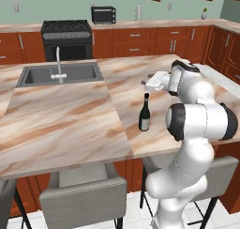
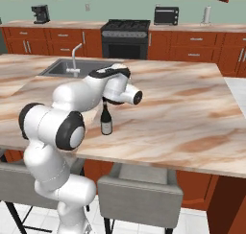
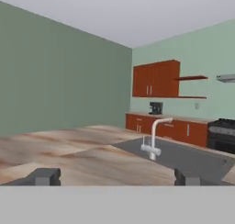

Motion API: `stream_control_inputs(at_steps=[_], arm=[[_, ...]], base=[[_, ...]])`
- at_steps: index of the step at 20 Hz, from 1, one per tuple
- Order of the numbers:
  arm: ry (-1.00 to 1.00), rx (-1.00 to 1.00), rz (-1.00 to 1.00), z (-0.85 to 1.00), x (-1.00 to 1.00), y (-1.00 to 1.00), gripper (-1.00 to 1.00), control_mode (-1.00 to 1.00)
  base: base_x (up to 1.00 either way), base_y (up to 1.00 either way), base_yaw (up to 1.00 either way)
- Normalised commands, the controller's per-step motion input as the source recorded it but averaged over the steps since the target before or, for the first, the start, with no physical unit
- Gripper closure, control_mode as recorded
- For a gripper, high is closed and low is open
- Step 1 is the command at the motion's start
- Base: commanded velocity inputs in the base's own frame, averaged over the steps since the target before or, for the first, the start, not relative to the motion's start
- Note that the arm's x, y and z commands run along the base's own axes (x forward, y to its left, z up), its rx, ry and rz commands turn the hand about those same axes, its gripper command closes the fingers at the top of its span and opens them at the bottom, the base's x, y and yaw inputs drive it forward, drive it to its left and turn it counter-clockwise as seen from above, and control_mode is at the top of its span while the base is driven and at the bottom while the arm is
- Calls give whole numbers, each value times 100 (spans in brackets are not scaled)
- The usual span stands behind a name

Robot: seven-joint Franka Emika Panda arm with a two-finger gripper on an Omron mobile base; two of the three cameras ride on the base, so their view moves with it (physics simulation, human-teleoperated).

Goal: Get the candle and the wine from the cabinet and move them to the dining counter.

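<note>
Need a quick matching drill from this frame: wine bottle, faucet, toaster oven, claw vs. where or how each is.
Things:
1. wine bottle
2. faucet
3. toaster oven
4. claw

Descriptions:
A. on the far wall counter, beside the stove
B. open, holding nothing
C. upright on the marble island top, near its front edge
D. at the island sink

Pairs: 1-C, 2-D, 3-A, 4-B

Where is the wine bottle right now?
The wine stands upright on the dining counter, near its stool-side edge, to the right of the sink. The open gripper is off it, just above.
</note>
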Motion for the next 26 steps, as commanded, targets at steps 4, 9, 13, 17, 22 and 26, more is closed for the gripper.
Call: stream_control_inputs(at_steps=[4,9,13,17,22,26], arm=[[2,-9,-21,80,-44,0,-100,-100],[7,-7,-23,72,-71,0,-100,-100],[9,-1,-22,65,-90,0,-100,-100],[14,0,-23,75,-86,0,-100,-100],[17,0,-21,67,-93,0,-100,-100],[21,0,-20,49,-100,0,-100,-100]], base=[[0,0,0],[0,0,0],[0,0,0],[0,0,0],[0,0,0],[0,0,0]])
